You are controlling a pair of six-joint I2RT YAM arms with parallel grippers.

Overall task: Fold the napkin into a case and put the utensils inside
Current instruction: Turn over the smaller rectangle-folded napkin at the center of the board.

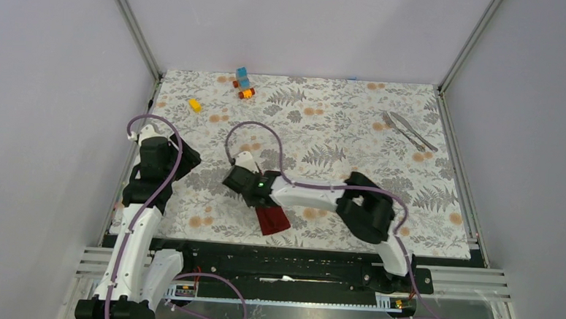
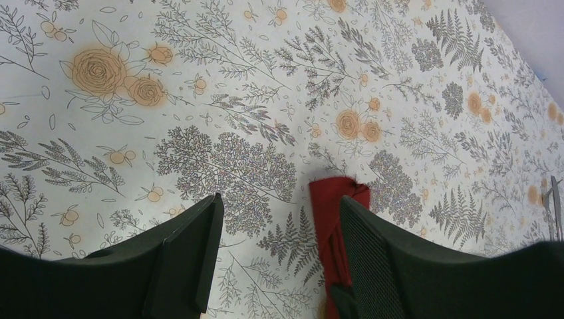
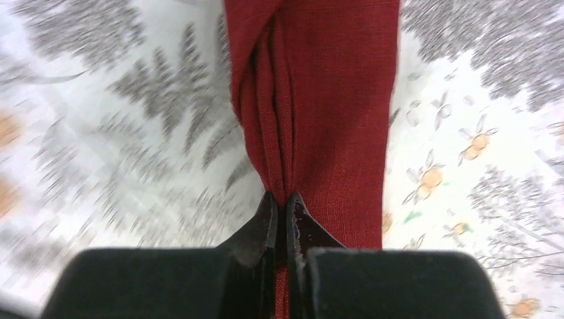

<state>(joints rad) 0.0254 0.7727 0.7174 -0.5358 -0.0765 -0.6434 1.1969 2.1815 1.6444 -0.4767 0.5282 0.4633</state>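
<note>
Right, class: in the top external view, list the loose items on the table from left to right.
From the left: yellow block → blue and orange blocks → napkin → fork and knife, lying together.

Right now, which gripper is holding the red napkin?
The right gripper, pinched shut on the napkin; the left gripper is open, holding nothing.

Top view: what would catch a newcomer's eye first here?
The dark red napkin, bunched at the near middle, with the right arm's jaws pinched shut on it. Next, the shiny fork and knife lying together at the far right, and small bright toy blocks at the back.
</note>
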